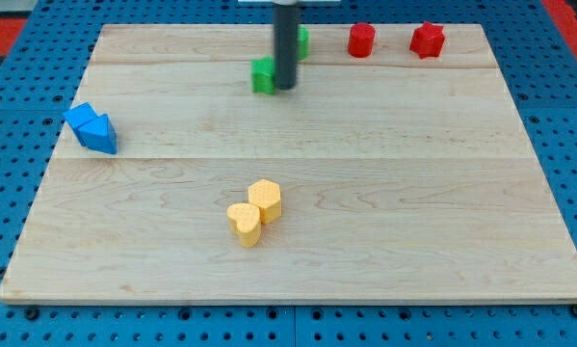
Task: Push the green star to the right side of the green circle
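My tip on board, rod only so no open/closed state, touching green block at its left, shape unclear, 2nd green block just behind rod, partly hidden.

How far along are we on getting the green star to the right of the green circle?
Done: my tip has reached the two green blocks near the view's top. In hand: it stands right beside one green block; the other green block peeks out behind the rod, up and right. Left: the shapes are too hidden to tell star from circle, so I can't confirm the final placement.
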